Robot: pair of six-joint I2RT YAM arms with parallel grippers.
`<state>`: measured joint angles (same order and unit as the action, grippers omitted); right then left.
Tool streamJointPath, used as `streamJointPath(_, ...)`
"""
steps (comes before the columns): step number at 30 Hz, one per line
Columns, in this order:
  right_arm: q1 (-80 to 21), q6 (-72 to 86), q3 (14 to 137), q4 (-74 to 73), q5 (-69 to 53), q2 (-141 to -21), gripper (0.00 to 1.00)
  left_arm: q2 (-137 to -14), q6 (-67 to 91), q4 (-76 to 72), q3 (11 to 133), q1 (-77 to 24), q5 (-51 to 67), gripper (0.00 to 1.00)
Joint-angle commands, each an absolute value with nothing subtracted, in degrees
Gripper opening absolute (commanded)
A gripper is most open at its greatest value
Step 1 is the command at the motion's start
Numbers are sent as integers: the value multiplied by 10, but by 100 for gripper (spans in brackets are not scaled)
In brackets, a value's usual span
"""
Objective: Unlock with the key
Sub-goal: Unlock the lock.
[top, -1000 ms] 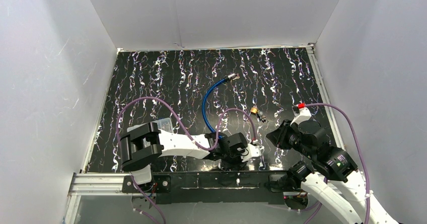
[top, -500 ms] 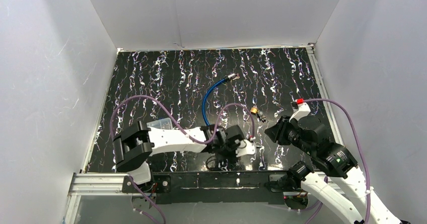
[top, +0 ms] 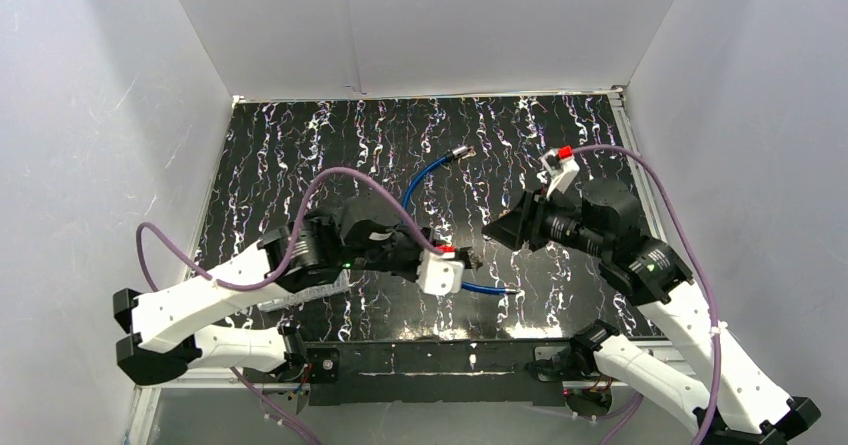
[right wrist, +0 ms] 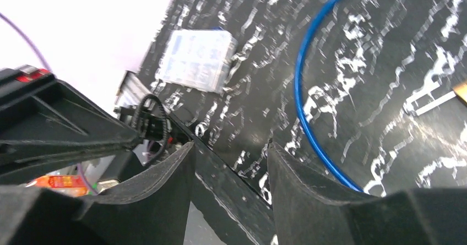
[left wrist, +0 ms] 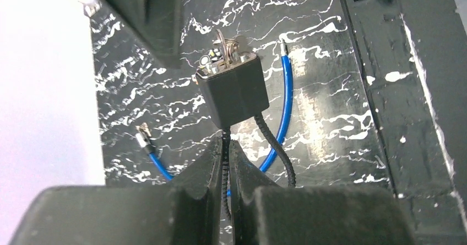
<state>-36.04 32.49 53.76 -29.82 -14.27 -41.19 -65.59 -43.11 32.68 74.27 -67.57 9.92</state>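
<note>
While your left gripper is clenched on one strand of the black braided cord loop, the black square padlock sits just beyond its fingertips, with silver keys at its far end. It is over the blue cable on the near-middle of the black marbled table. Your right gripper, to its right, is released, grasping nothing
</note>
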Motion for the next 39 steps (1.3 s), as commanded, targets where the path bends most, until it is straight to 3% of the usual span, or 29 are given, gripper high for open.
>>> streamJointPath(1, -341, 312, 603, -219, -243, -435, 59, -639, -526, 400, 749, -679, 113, 0)
streamJointPath(13, -340, 284, 655, -202, -413, -506, 78, -646, -580, 446, 787, -684, 71, 0)
streamJointPath(23, -412, 198, 686, -287, -355, -540, 83, -649, -602, 453, 791, -684, 50, 0)
streamJointPath(34, -474, 167, 683, -318, -268, -569, 84, -656, -627, 455, 795, -684, 30, 0)
streamJointPath(39, -480, 174, 679, -304, -271, -582, 72, -658, -636, 455, 800, -684, 27, 0)
